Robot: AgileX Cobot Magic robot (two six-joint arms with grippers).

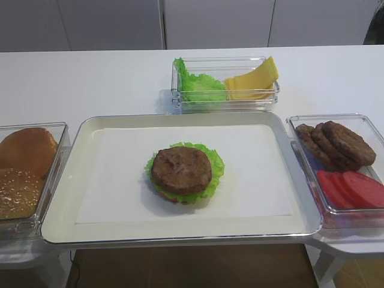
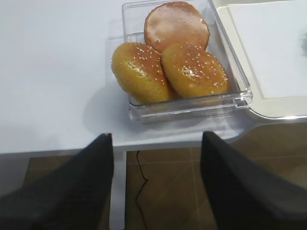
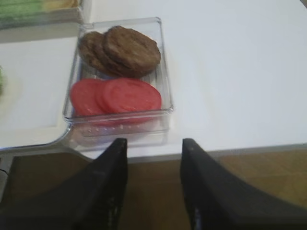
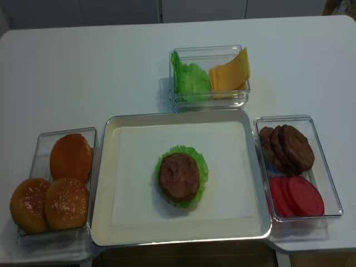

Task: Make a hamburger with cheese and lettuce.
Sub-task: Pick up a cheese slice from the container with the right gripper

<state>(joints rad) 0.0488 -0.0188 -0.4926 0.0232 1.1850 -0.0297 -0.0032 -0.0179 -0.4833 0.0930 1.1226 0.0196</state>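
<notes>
The hamburger sits in the middle of the paper-lined tray: a brown patty on a ruffled green lettuce leaf over a thin bun base. More lettuce and yellow cheese slices stand in a clear box behind the tray. Neither gripper shows in the high views. My right gripper hangs open and empty off the table's front edge, before the patty box. My left gripper is open and empty, off the front edge before the bun box.
A clear box right of the tray holds loose patties and red tomato slices. A clear box on the left holds buns.
</notes>
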